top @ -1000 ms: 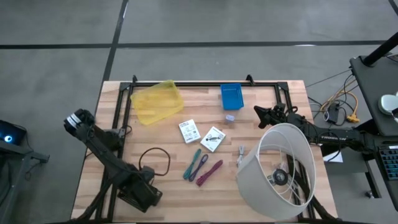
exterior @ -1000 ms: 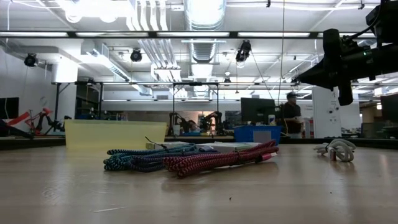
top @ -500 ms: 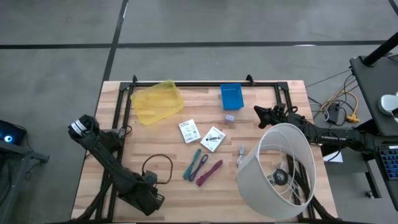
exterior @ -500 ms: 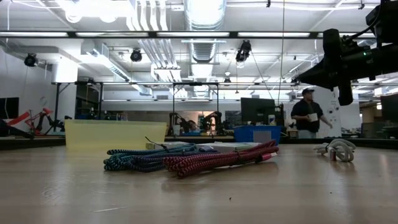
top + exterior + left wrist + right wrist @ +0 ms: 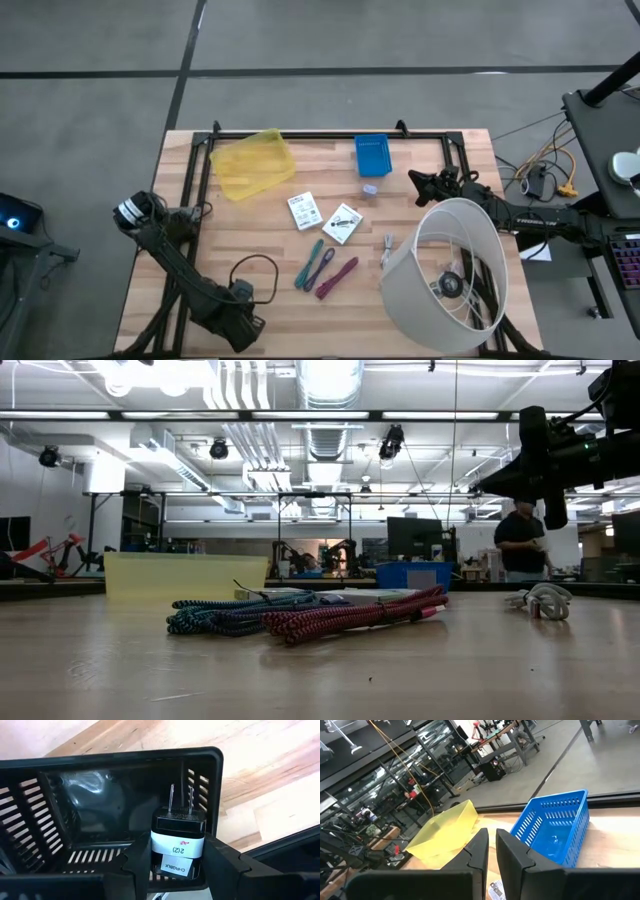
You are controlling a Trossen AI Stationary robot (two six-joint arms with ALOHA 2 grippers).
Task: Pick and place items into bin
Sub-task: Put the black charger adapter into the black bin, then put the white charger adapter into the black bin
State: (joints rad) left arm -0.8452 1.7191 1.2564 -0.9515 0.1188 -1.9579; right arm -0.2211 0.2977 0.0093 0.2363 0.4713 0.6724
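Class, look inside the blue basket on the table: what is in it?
The blue basket looks empty on its visible floor, seen best from the right wrist view; its near wall hides one strip, so nothing there can be confirmed.

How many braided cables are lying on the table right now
3, side by side near the table's middle: the teal cable, the purple cable beside it, and the magenta cable nearest the lampshade, which may hide more.

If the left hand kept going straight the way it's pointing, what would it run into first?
The left hand, shut on a black-and-white wall plug, points into a slatted black plastic bin. Likely the plug's prongs meet the bin's inside first; depth is unclear.
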